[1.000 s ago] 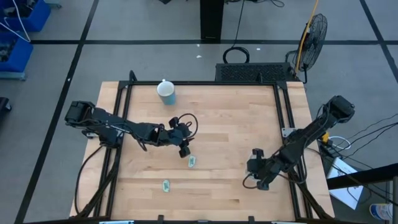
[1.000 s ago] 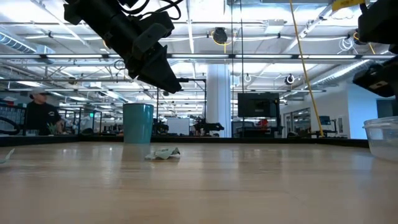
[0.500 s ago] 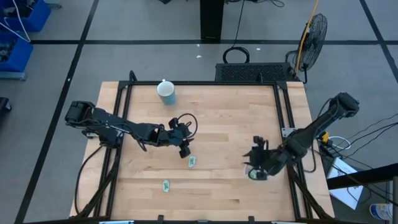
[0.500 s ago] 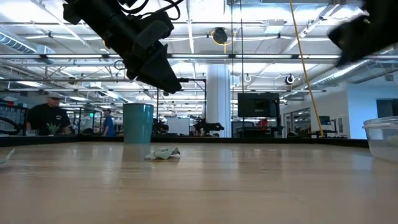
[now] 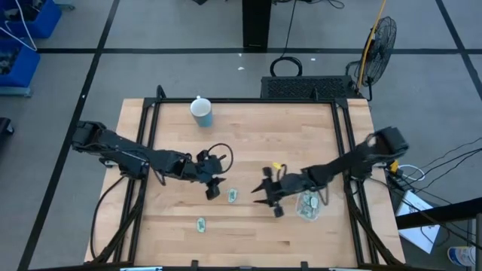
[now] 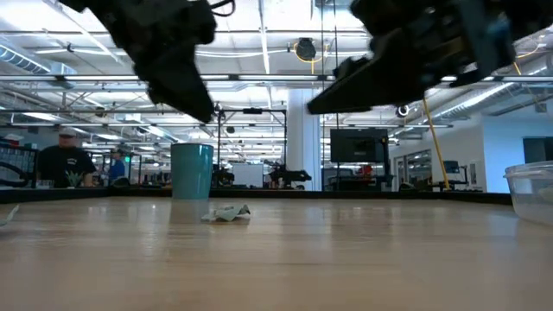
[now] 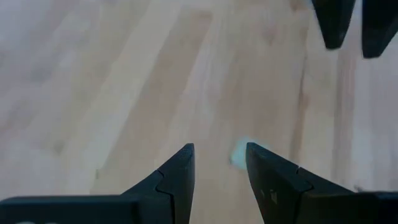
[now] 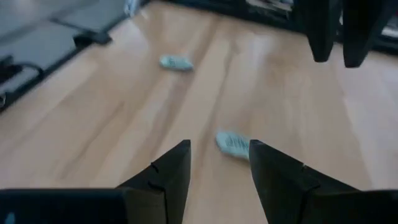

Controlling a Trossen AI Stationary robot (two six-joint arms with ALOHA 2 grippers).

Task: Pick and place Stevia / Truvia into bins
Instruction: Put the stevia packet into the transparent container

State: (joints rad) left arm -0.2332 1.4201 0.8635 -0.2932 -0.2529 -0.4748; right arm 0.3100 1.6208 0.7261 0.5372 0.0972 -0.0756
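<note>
Two pale green and white sachets lie flat on the wood: one between the two grippers, another nearer the near edge. The clear cup stands to the right and holds several sachets. My left gripper hovers open just left of the middle sachet, seen as a pale blur past its fingers. My right gripper hovers open to the sachet's right, with that sachet just ahead of its fingertips and the other sachet farther off. In the low view the sachet lies under both arms.
A light blue cup stands near the far edge, also seen as a cup behind the sachet. A small yellow object is fixed to the right arm. Black frame rails border the table. People move in the room behind.
My right gripper has swung from above the clear cup at the table's right toward the left, ending beside the middle sachet; the cup now shows uncovered. My left gripper has shifted a little toward the near edge. The sachets have stayed put.
</note>
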